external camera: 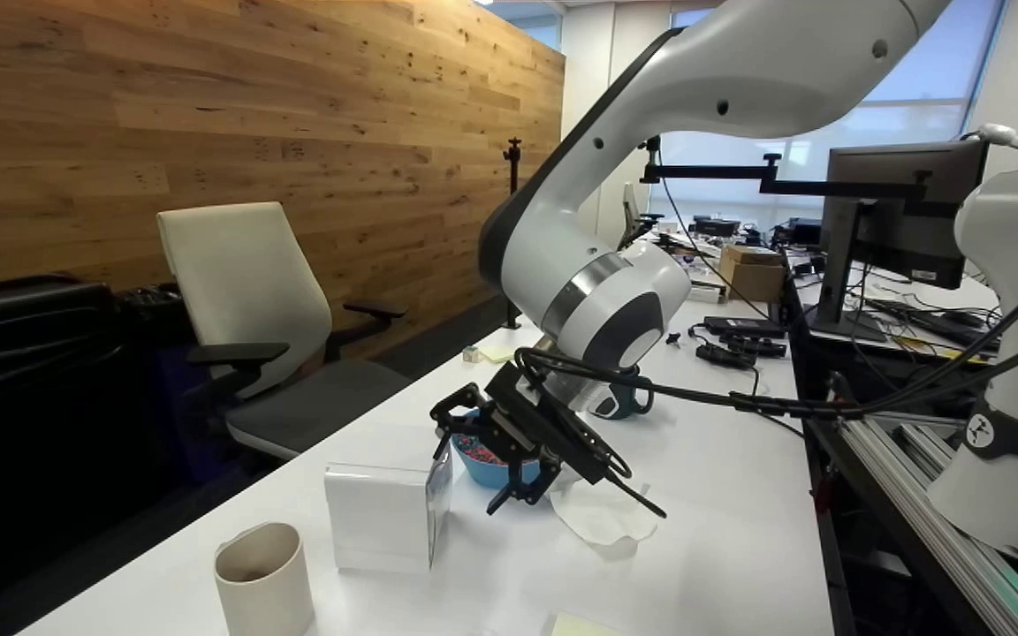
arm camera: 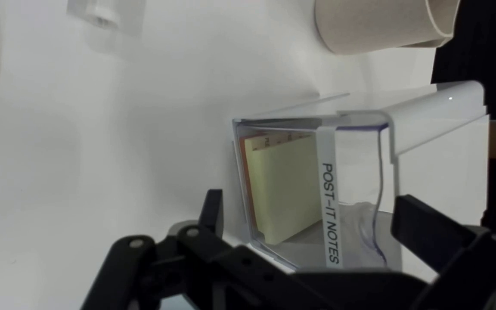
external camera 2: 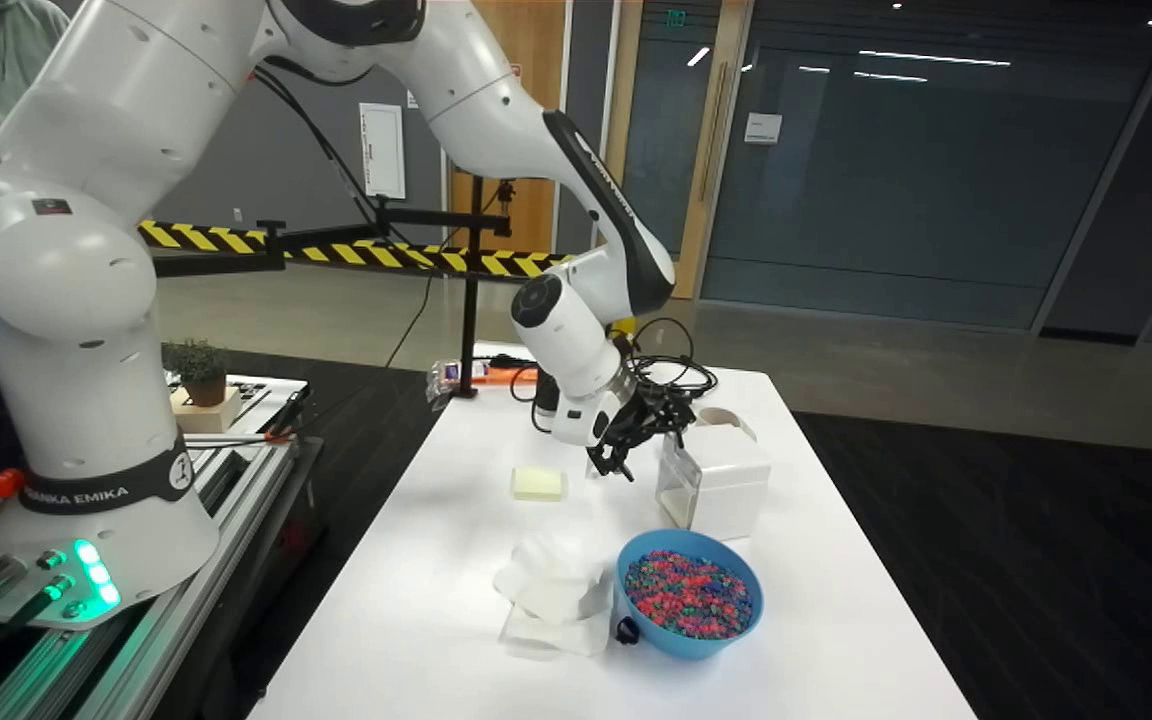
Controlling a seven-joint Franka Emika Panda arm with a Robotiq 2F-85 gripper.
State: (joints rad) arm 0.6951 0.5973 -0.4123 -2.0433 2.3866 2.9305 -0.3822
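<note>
Box (external camera: 381, 521): in an exterior view, on the table (external camera: 721, 530) near the cup (external camera: 266, 587).
Bowl (external camera 2: 691, 648): in an exterior view, near the box.
Notes (arm camera: 291, 189): in the wrist view, inside the box.
Box plastic: likely light, stiff, slick; grip 2 opposite walls.
Gripper (arm camera: 310, 206): jaws wide apart before the box, gripping nothing; contact unclear.
</note>
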